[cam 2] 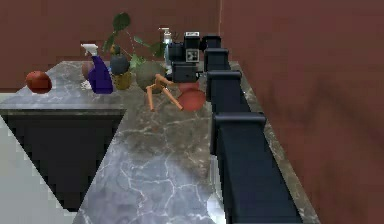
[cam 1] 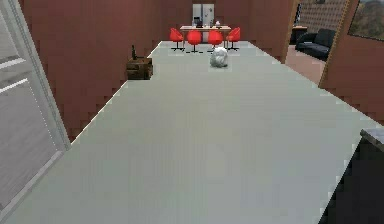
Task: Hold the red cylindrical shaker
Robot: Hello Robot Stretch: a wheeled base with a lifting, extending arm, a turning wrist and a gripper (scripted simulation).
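In the arm side view the dark arm (cam 2: 235, 140) reaches out over a marble countertop (cam 2: 150, 170). My gripper (cam 2: 160, 100) sits at its far end, left of the white marker squares (cam 2: 191, 56), with thin tan fingers (cam 2: 152, 92) pointing down at the counter. A red rounded thing (cam 2: 191, 99), possibly the red shaker, rests on the counter right beside the fingers. I cannot tell whether the gripper holds anything, or whether it touches the red thing.
On the counter stand a blue spray bottle (cam 2: 100, 73), a potted plant (cam 2: 123, 50) and a red round thing (cam 2: 38, 82). The forward view has open floor (cam 1: 200, 140), a brown crate (cam 1: 139, 68), a white ball (cam 1: 218, 58), red chairs (cam 1: 195, 38) and a white door (cam 1: 20, 110).
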